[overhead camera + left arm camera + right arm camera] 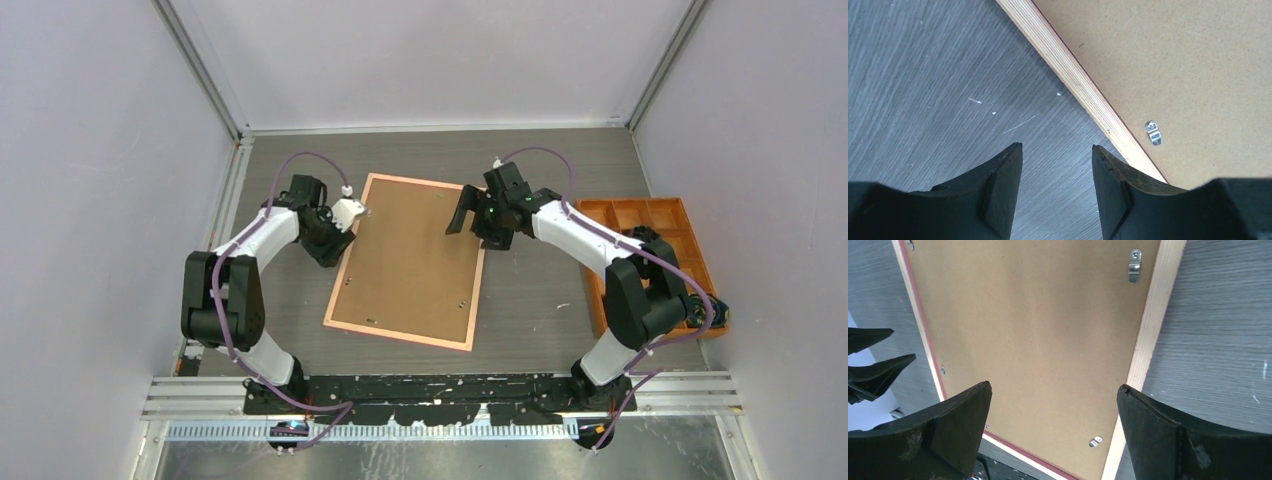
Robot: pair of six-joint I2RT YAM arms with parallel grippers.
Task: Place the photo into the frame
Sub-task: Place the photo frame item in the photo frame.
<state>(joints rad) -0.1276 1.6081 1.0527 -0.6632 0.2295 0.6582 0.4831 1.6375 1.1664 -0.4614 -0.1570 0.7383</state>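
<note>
The frame (400, 335) lies face down mid-picture in the top view, the backing board (410, 260) seated in it; the photo is out of sight, perhaps beneath. Both end effectors are apart and empty: the left end effector (1055, 150) just outside the frame's upper-left edge, the right end effector (1055, 387) over the board. Turning the metal tabs (1134, 265) likely needs flat, light presses; bare tabletop (540, 300) flanks the frame, and the orange tray (690, 215) crowds the far right.

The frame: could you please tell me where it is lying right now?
Top view: the frame lies mid-table, back up, between the left gripper and the right gripper, with the orange tray off to its right.
</note>
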